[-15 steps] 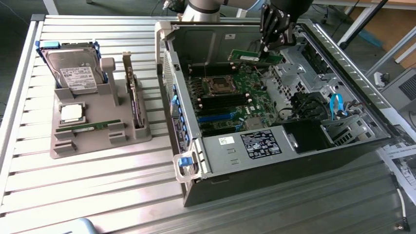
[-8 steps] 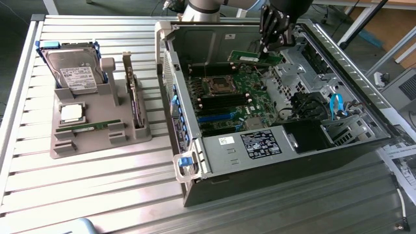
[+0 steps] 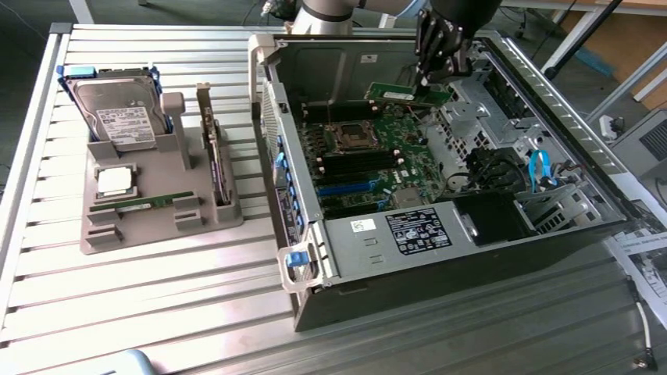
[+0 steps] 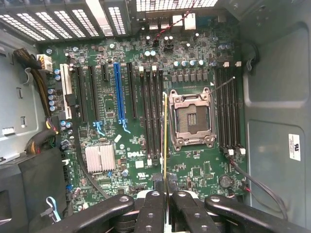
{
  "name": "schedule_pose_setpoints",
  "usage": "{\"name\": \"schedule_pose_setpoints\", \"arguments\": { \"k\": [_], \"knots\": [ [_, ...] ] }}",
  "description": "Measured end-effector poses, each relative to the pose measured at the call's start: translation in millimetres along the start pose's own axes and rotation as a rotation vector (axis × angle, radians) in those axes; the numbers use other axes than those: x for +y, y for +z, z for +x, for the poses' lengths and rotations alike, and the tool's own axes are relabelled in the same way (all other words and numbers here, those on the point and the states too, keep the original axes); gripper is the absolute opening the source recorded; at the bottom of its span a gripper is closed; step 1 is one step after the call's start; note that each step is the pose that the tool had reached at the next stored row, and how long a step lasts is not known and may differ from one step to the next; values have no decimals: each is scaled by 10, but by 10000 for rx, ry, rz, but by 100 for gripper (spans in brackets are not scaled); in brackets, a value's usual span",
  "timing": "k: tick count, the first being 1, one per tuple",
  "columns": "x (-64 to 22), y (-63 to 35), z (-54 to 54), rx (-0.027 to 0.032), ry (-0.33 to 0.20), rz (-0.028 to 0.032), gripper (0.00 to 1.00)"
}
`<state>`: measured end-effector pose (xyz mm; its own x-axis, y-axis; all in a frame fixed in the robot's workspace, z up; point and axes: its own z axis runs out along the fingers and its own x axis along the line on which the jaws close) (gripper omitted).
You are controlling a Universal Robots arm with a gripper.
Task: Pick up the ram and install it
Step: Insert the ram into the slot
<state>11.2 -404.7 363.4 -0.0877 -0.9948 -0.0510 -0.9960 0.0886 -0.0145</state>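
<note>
The ram [image 3: 407,95], a narrow green stick with a white label, hangs over the motherboard [image 3: 376,156] inside the open computer case [image 3: 417,234]. My gripper [image 3: 426,78] is shut on it from above. In the wrist view the ram [image 4: 164,141] shows edge-on as a thin line between my fingers [image 4: 154,199], with the gripper [image 4: 165,187] closed around it. It hovers above the black memory slots [image 4: 151,111], just beside the empty processor socket [image 4: 192,119]. I cannot tell whether it touches a slot.
A grey fixture [image 3: 156,226] at the exterior view's left holds a hard drive [image 3: 123,109], a silver processor chip [image 3: 115,181], another green stick [image 3: 140,205] and a bracketed card [image 3: 214,156]. Case walls, a drive cage [image 3: 542,195] and cables [image 4: 39,141] crowd the board.
</note>
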Motion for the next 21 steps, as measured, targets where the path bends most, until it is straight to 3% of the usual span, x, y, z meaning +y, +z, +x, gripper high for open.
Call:
{"name": "schedule_pose_setpoints", "arguments": {
  "k": [21],
  "knots": [
    [8, 68, 4, 0, 1, -1, 13]
  ]
}}
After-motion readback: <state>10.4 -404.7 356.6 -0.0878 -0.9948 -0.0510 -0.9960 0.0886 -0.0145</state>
